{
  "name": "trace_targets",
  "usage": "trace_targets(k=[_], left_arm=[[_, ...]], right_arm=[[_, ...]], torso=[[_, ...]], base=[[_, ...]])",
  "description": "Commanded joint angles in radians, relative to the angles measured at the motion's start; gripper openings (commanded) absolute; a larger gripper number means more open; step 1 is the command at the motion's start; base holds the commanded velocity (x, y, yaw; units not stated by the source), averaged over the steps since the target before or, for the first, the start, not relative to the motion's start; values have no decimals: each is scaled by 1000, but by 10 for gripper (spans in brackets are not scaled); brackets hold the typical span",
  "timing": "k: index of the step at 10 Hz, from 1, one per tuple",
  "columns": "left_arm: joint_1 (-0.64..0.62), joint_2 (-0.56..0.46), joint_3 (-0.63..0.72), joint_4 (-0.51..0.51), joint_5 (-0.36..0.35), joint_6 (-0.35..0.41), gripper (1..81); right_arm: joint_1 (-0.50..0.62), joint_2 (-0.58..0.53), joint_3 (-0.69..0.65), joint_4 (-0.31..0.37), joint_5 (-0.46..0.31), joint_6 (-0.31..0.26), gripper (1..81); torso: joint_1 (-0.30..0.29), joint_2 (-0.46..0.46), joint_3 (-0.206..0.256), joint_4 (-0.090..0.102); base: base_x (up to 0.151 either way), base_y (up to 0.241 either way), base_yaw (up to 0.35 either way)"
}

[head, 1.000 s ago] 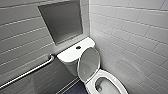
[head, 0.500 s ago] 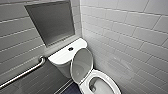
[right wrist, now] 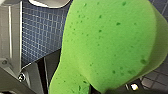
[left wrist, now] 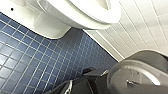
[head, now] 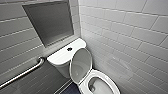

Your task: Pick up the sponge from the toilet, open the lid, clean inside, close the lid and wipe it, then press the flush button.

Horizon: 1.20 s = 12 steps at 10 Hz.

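Note:
The white toilet [head: 107, 77] stands in the corner with its lid [head: 80, 65] raised against the tank [head: 60, 57], and the bowl is open. The dark round flush button [head: 69, 49] sits in the middle of the tank top. The bright green sponge [right wrist: 107, 45] looms very close in the right wrist view, with my right gripper shut on it above the blue tiled floor. In the left wrist view the underside of the toilet bowl [left wrist: 75, 15] hangs over the blue floor [left wrist: 30, 62], and my left gripper holds nothing.
A metal grab bar [head: 22, 73] runs along the left wall beside the tank. A recessed grey niche [head: 50, 22] sits above the tank. A white tiled wall [head: 130, 37] closes in right of the toilet.
The whole head picture has shifted slightly, so the camera has moved. The toilet and lid stand as before; the sponge has moved with my right gripper.

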Motion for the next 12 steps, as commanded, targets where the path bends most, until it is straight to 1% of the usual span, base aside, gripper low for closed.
trace_targets(k=[1,2,3,4,5,6,7,9,11,12], left_arm=[[-234,-61,-7,-342,81,-14,811],[-261,-61,-26,-418,37,-27,811],[-271,-67,-30,-461,-23,-38,811],[-285,-75,-30,-490,-92,-46,811],[-306,-79,-32,-509,-117,-72,811],[-320,-85,-38,-512,-136,-139,811],[-321,-98,-37,-512,-212,-227,811],[-324,-113,-38,-509,-319,-356,811],[-329,-124,-40,-504,-382,-413,811],[-335,-124,-40,-501,-396,-440,811]], right_arm=[[-60,16,-75,-41,42,10,10],[-79,19,-80,-40,76,10,10],[-93,21,-78,-43,85,10,10],[-100,27,-86,-43,85,10,10],[-110,33,-89,-43,85,10,10],[-116,38,-92,-43,87,10,10],[-116,45,-97,-43,87,10,10],[-116,51,-100,-43,87,10,10],[-117,51,-101,-43,87,10,10],[-120,48,-103,-41,87,10,10]], torso=[[0,0,0,0],[0,0,0,0],[0,0,0,0],[0,0,0,0],[0,0,0,0],[0,0,0,0],[0,0,0,0],[0,0,0,0],[0,0,0,0],[0,0,0,0]], base=[[0,0,0],[0,0,0],[0,0,0],[0,0,0],[0,0,0],[0,0,0],[0,0,0],[0,0,0],[0,0,0],[0,0,0]])
